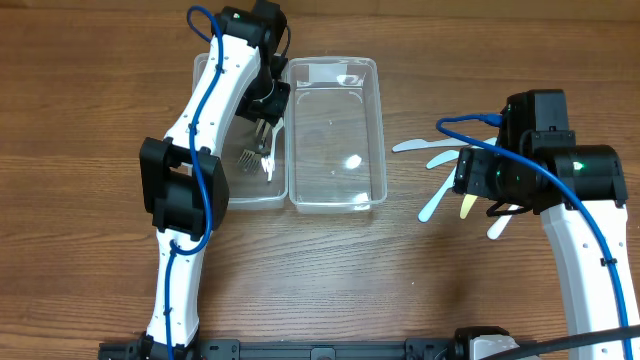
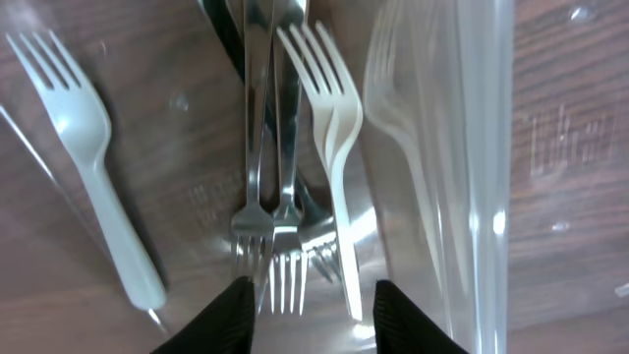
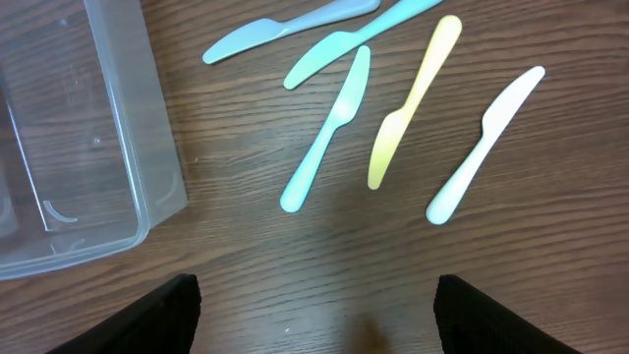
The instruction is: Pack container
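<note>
Two clear plastic containers stand side by side, the left one (image 1: 225, 195) and the right one (image 1: 335, 130), which holds nothing. Metal forks (image 2: 275, 226) and white plastic forks (image 2: 334, 128) lie in the left container, with another white fork (image 2: 93, 167) beside them. My left gripper (image 2: 316, 317) hangs open just above the metal forks' tines and grips nothing; in the overhead view it (image 1: 268, 118) is over the left container. My right gripper (image 3: 314, 324) is open above bare table, short of several plastic knives: teal (image 3: 329, 128), yellow (image 3: 413, 103), white (image 3: 486, 143).
Two more pale blue knives (image 3: 285, 28) lie farther off. The knives fan out on the wood right of the containers (image 1: 440, 180). A corner of the right container (image 3: 98, 147) sits to the left of my right gripper. The left arm (image 1: 200, 150) hides part of the left container.
</note>
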Tool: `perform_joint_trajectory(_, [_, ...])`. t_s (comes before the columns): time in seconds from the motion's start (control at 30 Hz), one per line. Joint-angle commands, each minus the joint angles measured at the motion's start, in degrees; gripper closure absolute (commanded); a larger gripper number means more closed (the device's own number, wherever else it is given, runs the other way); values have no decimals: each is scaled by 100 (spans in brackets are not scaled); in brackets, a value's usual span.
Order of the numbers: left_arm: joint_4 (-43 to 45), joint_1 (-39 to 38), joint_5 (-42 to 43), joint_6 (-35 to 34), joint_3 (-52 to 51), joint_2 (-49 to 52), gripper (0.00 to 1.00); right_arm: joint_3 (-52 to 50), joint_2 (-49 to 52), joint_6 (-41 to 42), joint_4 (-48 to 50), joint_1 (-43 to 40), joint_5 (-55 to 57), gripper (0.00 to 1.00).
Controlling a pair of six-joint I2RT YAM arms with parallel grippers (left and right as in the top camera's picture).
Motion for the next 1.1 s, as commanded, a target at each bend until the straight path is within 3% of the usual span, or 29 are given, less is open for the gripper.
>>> perform_joint_trajectory(0.0, [-179,26,-232,-22,46,-363,56,144,-24,24,11,-15,17,21])
perform_joint_trajectory(0.17, [-188,48,-944,20,46,-1397,44,144,-24,22,15,-17,17,18])
perform_joint_trajectory(0.23, [-192,105,-1029,87,46,-2013,37,144,-24,24,17,-15,13,10])
perform_joint_trajectory(0.27, [-199,118,-1027,122,46,-2218,29,144,-24,22,33,-15,-9,4])
perform_joint_trajectory(0.33, [-225,177,-1025,157,46,-2830,0,144,-24,24,197,-15,-210,0])
perform_joint_trajectory(0.53, [-308,387,-1029,216,46,-4100,0,319,-24,87,1078,-35,-101,0])
perform_joint_trajectory(0.7, [-588,551,-1027,186,44,-4505,0,1438,-46,1276,192,-627,1373,0])
perform_joint_trajectory(0.97, [-997,745,-1025,146,-2,-4577,0,1956,-356,1510,-713,-2771,173,0])
perform_joint_trajectory(1.07, [-1010,831,-1023,146,-190,-4577,0,1829,-297,1508,-848,-3018,98,0])
